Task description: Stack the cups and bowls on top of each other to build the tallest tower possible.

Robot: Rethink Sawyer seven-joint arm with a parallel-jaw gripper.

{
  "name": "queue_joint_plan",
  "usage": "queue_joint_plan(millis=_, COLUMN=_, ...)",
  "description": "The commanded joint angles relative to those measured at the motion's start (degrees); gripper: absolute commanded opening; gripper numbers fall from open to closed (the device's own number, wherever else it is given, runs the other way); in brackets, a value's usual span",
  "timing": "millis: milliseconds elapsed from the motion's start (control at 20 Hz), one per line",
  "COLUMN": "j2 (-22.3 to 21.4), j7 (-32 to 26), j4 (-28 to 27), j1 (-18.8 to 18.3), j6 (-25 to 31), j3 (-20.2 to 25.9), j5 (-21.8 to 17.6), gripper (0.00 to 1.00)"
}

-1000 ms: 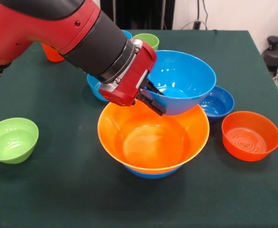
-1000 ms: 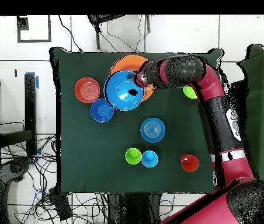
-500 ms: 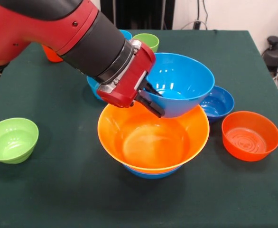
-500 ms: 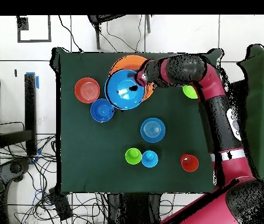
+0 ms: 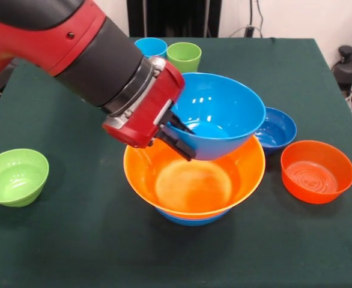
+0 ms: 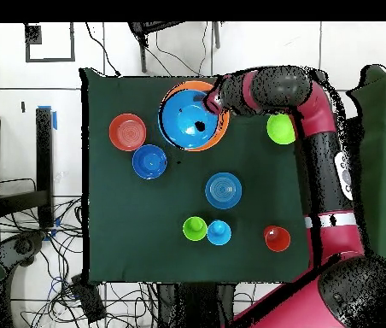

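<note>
My gripper (image 5: 183, 141) is shut on the near rim of a large bright blue bowl (image 5: 221, 111) and holds it tilted, just above the wide yellow-orange bowl (image 5: 194, 183). That bowl sits nested in another bright blue bowl (image 5: 188, 219). In the overhead view the held bowl (image 6: 188, 120) covers most of the yellow-orange bowl (image 6: 199, 84), with the gripper (image 6: 205, 106) at its rim. A light blue cup (image 5: 151, 47) and a lime green cup (image 5: 184, 56) stand at the far edge. The orange cup (image 6: 277, 238) shows only overhead.
Single bowls stand apart: small dark blue (image 5: 276, 129), orange (image 5: 317, 171), lime green (image 5: 15, 177). A medium light blue bowl (image 6: 223, 190) shows overhead, hidden by the arm in the front view. The arm (image 6: 316, 154) reaches across the table's side.
My gripper has carried the blue bowl leftwards in the front view, so it now hangs more centred over the yellow-orange bowl. The cups at the back are uncovered.
</note>
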Motion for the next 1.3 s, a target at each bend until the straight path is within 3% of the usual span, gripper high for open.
queue_joint_plan(millis=50, j2=0.0, j7=-20.8, j4=-9.8, j1=2.9, j6=8.6, j3=-2.4, j5=0.6, gripper=0.0)
queue_joint_plan(millis=300, j2=0.0, j7=-22.8, j4=-9.0, j1=2.4, j6=7.9, j3=-2.2, j5=0.1, gripper=0.0)
queue_joint_plan(millis=650, j2=-0.2, j7=-20.5, j4=-10.5, j1=3.2, j6=9.6, j3=-3.4, j5=0.7, gripper=0.0)
queue_joint_plan(millis=700, j2=-0.1, j7=-20.4, j4=-10.4, j1=3.1, j6=9.8, j3=-3.4, j5=1.0, gripper=1.0)
queue_joint_plan(millis=1300, j2=-0.4, j7=-17.5, j4=-10.1, j1=3.5, j6=11.1, j3=-4.6, j5=2.0, gripper=1.0)
